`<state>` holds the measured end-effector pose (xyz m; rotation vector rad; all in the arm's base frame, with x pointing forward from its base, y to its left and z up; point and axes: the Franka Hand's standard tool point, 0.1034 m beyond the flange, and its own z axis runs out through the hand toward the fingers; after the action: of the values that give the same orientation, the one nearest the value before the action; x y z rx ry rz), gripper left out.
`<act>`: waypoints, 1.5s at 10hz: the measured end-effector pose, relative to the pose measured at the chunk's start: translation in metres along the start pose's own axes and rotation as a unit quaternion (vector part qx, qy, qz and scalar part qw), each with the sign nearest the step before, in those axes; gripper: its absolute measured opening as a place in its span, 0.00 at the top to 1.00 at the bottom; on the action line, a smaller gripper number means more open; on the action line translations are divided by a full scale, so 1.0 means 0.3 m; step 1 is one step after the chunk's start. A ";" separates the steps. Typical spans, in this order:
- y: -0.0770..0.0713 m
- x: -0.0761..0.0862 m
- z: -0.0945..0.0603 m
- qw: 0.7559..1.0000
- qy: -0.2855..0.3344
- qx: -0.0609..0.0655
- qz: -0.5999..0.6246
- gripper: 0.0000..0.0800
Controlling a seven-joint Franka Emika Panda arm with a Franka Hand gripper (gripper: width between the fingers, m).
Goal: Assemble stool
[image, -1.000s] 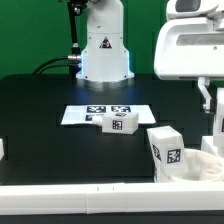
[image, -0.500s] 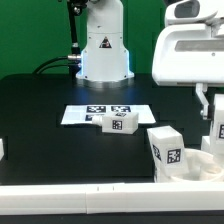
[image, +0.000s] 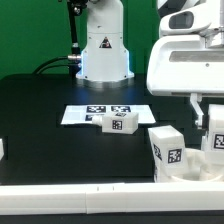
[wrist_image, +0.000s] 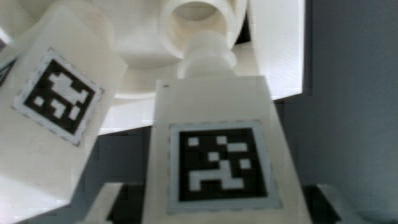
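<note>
My gripper (image: 211,116) hangs at the exterior view's right, shut on a white stool leg (image: 215,135). In the wrist view the gripper (wrist_image: 217,206) holds that leg (wrist_image: 217,110) upright with its tag facing the camera, a finger (wrist_image: 103,203) on each side. The leg is over the round seat (image: 200,168), whose white body (wrist_image: 169,40) shows behind it. A second leg (image: 166,147) stands against the seat and also shows in the wrist view (wrist_image: 63,92). A third leg (image: 118,122) lies on the marker board (image: 85,114).
The robot base (image: 105,50) stands at the back centre. A long white rail (image: 90,196) runs along the front edge. A small white part (image: 2,148) sits at the exterior view's left edge.
The gripper with the held leg has moved toward the exterior view's left and slightly lower, closer over the seat. The other legs have not moved.
</note>
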<state>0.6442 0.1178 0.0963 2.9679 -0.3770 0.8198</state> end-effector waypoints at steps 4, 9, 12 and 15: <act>-0.023 -0.020 -0.032 1.000 -0.003 0.007 0.001 0.58; 0.009 -0.034 -0.020 1.000 -0.008 0.001 -0.010 0.58; 0.017 -0.063 0.013 1.000 -0.011 -0.005 -0.016 0.58; 0.013 -0.061 0.016 1.000 0.006 0.000 -0.012 0.58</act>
<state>0.6305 0.1176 0.0828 2.9600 -0.3412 0.8343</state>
